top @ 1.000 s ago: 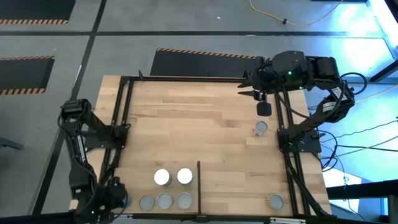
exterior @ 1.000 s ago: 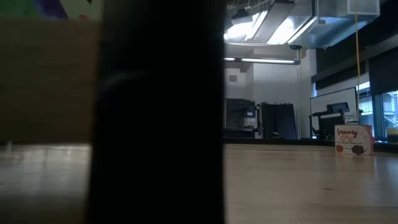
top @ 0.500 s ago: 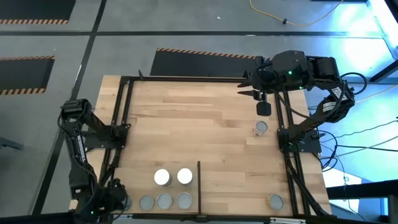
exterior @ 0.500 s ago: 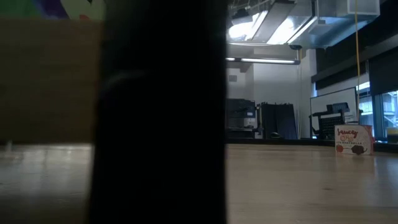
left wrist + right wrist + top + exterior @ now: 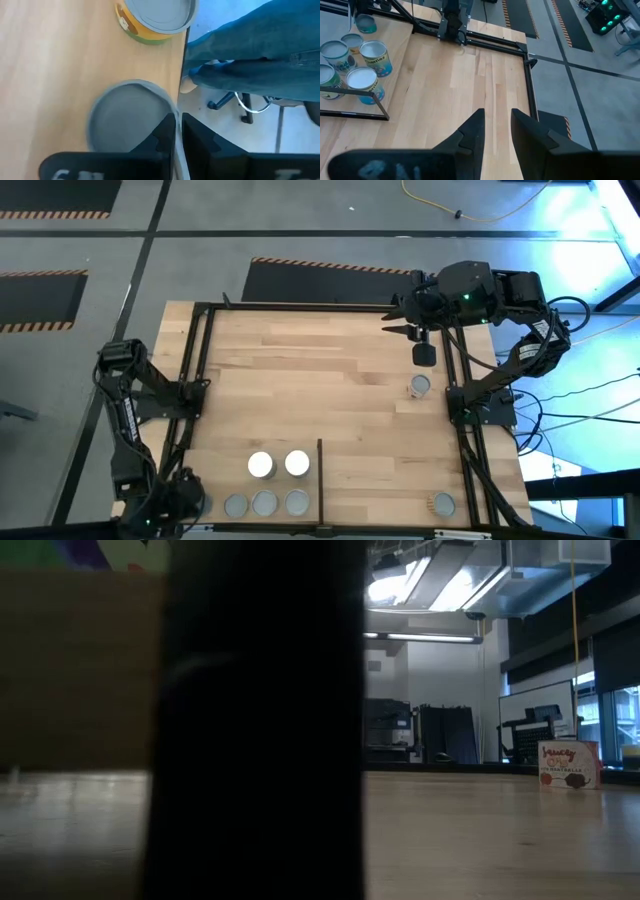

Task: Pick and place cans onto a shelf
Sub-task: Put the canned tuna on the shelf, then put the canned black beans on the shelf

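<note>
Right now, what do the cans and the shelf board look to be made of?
Cans: likely metal, with dull grey lids ringed by a raised rim, two lids glossy white, and printed paper-like labels around the sides. Shelf board: pale wood with a matte finish, showing plank seams and grain, edged by a black frame, probably metal.

Overhead and right wrist share cans (image 5: 278, 465); low view seems blocked.

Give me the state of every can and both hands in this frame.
left hand: low at the near left corner of the shelf, beside a grey-topped can, not around it.
right hand: open, empty.
lone can: upright, untouched.
white-topped cans: upright, side by side.
grey-topped can: upright, right of the divider.
</note>
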{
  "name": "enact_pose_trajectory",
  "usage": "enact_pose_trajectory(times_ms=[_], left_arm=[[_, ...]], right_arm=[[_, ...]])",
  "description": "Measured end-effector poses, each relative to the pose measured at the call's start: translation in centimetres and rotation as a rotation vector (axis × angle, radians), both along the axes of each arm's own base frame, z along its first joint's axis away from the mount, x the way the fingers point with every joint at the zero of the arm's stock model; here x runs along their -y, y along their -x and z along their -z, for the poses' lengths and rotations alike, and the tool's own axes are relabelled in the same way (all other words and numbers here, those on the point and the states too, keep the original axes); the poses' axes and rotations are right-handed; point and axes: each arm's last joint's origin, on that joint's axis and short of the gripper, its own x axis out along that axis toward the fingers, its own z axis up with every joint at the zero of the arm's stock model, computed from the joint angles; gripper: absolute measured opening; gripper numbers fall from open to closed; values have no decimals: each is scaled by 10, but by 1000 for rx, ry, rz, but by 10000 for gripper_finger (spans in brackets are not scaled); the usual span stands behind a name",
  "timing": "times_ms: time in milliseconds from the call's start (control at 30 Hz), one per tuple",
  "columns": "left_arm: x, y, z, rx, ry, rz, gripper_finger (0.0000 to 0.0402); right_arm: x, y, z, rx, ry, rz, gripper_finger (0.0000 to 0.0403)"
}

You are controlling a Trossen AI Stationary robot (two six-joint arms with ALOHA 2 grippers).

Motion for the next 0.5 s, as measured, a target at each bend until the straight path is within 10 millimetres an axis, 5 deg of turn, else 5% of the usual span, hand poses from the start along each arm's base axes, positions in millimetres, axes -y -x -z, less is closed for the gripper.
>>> enact_pose_trajectory(times_ms=[267, 500], left_arm=[[7, -1, -8, -2, 113, 11, 27], [-2, 0, -51, 60, 223, -4, 20]], right_arm=[[0, 0, 0, 0, 0, 0, 96], [0, 0, 0, -2, -1, 0, 96]])
